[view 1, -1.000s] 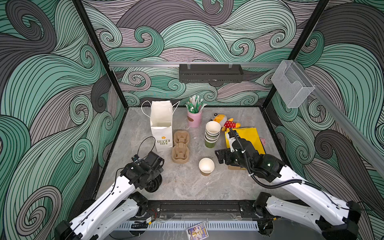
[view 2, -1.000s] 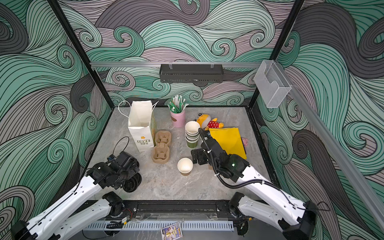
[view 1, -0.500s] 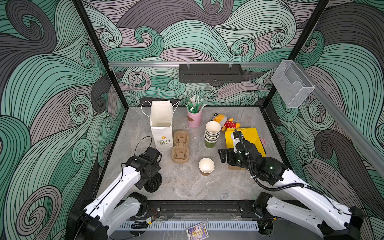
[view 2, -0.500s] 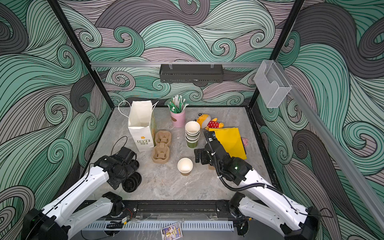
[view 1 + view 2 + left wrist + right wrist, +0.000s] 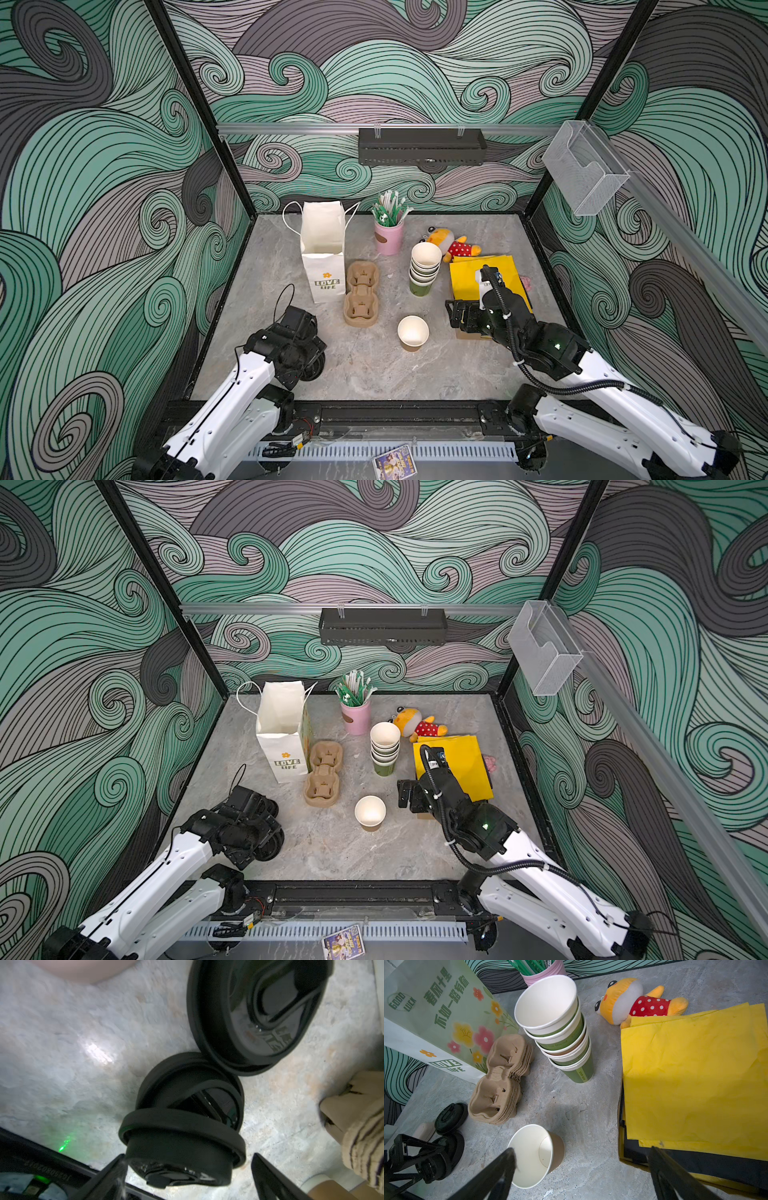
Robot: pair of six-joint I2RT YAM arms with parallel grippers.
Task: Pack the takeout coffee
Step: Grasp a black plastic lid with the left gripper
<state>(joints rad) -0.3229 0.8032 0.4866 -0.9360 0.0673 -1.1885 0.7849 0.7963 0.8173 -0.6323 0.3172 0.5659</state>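
We look down on a grey marbled table (image 5: 374,374) walled by swirling green panels. Largest on it is a tall white paper bag with string handles (image 5: 323,257). It stands at the back left with its mouth open upward, ready, we judge, for cups to be lowered in. To the right lies a flat pile of yellow paper sheets (image 5: 494,270). Just beside the bag sits a stack of brown pulp two-cup carriers (image 5: 361,293), close at hand for loading. Between carriers and sheets rises a nested stack of lidless paper cups (image 5: 424,268), green at the base.

Nearer us, apart from that stack, one small brown paper cup (image 5: 412,332) stands upright, white inside, with no lid on it. It is the only part of the takeout coffee set out so far; we see no green cup standing alone. Smallest are the round black plastic lids (image 5: 255,1012) at the front left, one of them lying flat.

The left arm (image 5: 245,382) bends low over those lids, wrist turned down. The left jaws stand wide on either side of a tilted lid (image 5: 182,1132), not closed on it. The right arm (image 5: 552,349) reaches in high over the near corner of the yellow sheets, pointing toward the brown cup. The right jaws gape wide and hold nothing.
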